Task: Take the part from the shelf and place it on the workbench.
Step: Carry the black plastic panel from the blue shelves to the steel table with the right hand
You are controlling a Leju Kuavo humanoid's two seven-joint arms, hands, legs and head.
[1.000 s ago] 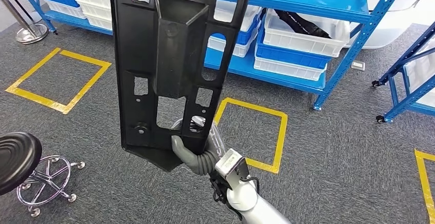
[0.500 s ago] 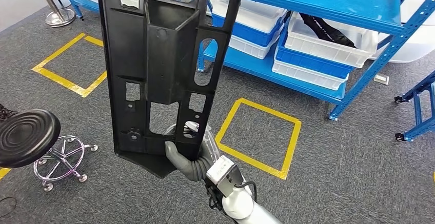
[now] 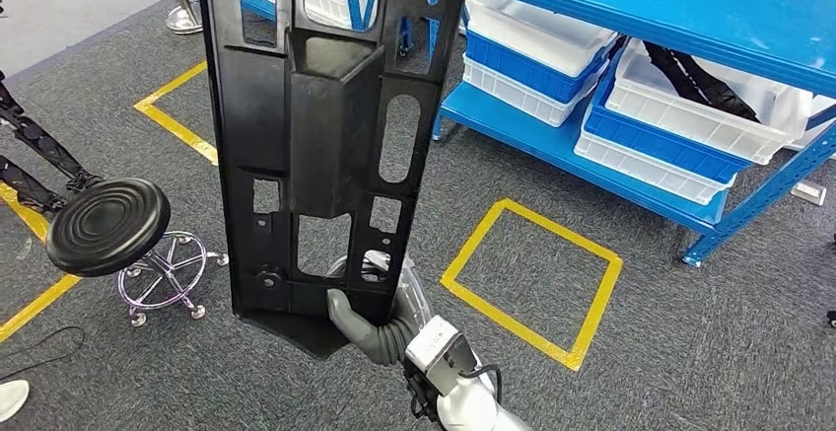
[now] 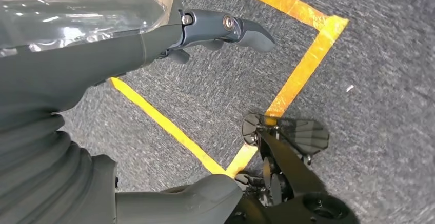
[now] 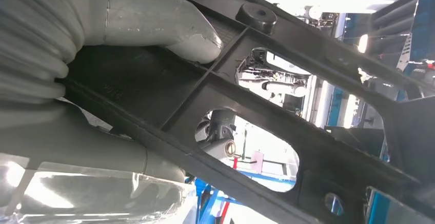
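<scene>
Part (image 3: 325, 125): a long black moulded panel with cut-outs and a raised central box, held upright in front of the head view, clear of the shelf and of the floor.
Holding hand: the right hand (image 3: 370, 308) is clamped on the panel's lower edge, thumb (image 5: 169, 26) pressed on one face and lighter fingers (image 5: 218, 131) seen through a cut-out on the other.
Right arm pose: the forearm is raised from below, wrist bent up, so that the panel stands nearly vertical above the hand.
Left hand (image 4: 154, 34): hung low over the carpet, fingers extended and apart, nothing held.
Step in hand: judged to be the carry; the part is already off the blue shelf (image 3: 631, 2), and no workbench is seen.
Next move: the workbench must be brought into view, then the panel tilted down and laid flat before release.
Risk: with a tall load gripped at one end only, swing or slip is judged possible.
Surroundings: a black stool (image 3: 108, 224) and yellow floor tape (image 3: 532, 283) lie near.
</scene>
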